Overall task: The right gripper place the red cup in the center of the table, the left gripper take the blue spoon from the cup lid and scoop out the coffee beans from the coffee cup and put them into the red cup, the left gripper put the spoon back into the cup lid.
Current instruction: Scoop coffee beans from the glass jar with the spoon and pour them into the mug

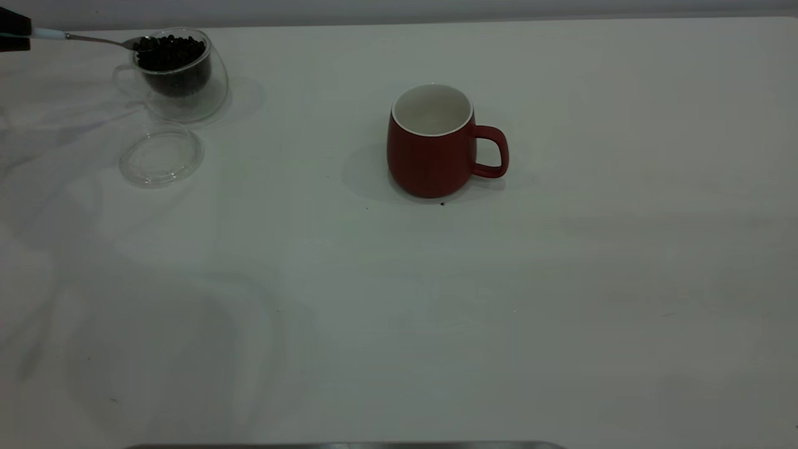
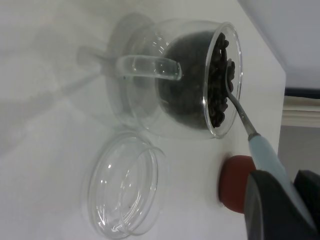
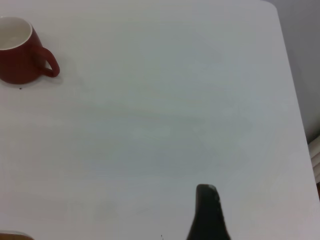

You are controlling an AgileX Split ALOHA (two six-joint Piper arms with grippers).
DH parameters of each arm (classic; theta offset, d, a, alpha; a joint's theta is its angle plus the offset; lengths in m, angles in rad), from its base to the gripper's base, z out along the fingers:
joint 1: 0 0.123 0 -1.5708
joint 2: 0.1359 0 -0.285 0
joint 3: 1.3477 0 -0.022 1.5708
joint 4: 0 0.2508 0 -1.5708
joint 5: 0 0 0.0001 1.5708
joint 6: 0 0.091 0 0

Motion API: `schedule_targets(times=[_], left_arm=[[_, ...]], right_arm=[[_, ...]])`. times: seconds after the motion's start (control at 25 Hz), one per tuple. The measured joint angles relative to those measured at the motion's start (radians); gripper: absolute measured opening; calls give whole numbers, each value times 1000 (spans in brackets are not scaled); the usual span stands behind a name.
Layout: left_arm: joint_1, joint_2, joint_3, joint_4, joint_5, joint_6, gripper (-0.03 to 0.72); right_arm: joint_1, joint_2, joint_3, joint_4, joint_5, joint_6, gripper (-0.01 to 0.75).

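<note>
**Presently: spoon bowl in the beans, red cup standing mid-bench**

I observe the left hand (image 1: 14,34) at the far left edge of the exterior view, clamped on the pale handle of the blue spoon (image 1: 93,39). The spoon's metal bowl lies among the coffee beans (image 1: 169,52) at the mouth of the coffee cup (image 1: 177,75). The cup lid (image 1: 161,154) lies flat on the bench (image 1: 399,299) just in front of the coffee cup, with nothing in it. The red cup (image 1: 431,142) stands upright near the bench's centre, handle toward the right arm's side, white interior showing no beans. One fingertip (image 3: 207,212) of the right hand shows in its wrist view, well apart from the red cup; I cannot tell its state.
</note>
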Motion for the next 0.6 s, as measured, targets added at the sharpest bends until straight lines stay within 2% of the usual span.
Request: schedule_targets(times=[0.36,0.6], left_arm=[[-5,0,0,0,0,-37,124],[-53,-28,0,27,1,-44,124]], right_arm=[[0,0,0,0,0,0,590],[0,0,0,0,0,0,590]])
